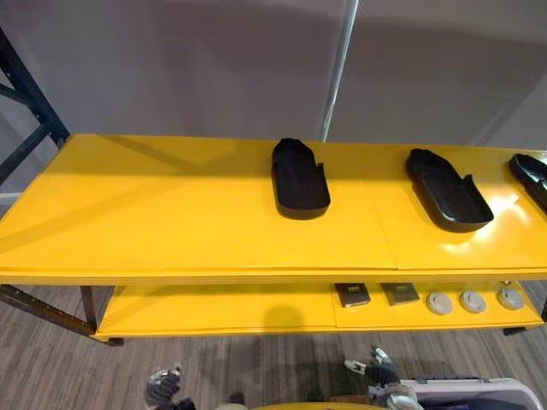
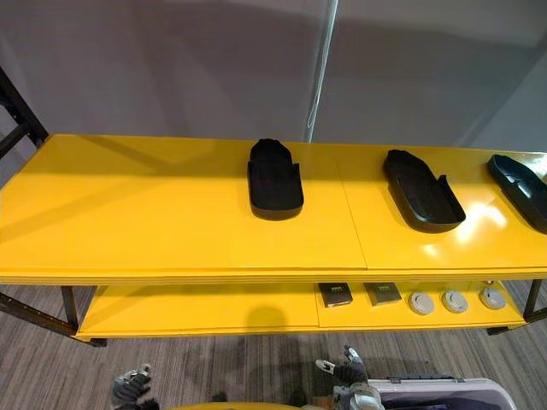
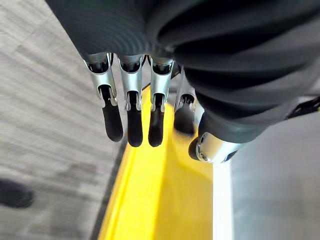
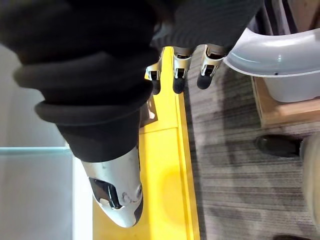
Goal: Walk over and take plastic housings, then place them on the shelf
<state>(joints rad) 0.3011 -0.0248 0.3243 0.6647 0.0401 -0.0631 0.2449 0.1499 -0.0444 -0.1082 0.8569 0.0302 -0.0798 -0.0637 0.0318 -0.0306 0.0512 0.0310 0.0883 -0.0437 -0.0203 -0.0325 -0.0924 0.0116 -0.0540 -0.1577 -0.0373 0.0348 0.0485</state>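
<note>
Yellow two-tier shelf (image 1: pixel 171 213) noted against a grey wall (image 1: pixel 171 60); left hand (image 1: pixel 162 389) seen low before it, fingers (image 3: pixel 129 125) straight and loose, nothing held; on the top tier, lying apart: first plastic housing (image 1: pixel 299 179) near the middle, second plastic housing (image 1: pixel 447 190) to its right, third plastic housing (image 1: pixel 532 175) at the right edge; dark square parts (image 1: pixel 352 295) and grey discs (image 1: pixel 439 302) are seen on the lower tier; right hand (image 1: pixel 376 369) hangs low, fingers relaxed, empty, beside a grey bin (image 1: pixel 479 395).

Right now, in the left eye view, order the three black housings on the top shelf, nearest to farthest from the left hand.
1. Left housing, mid-view, closest to the left hand.
2. Middle housing, further right.
3. Right housing, at the view's edge.
</note>
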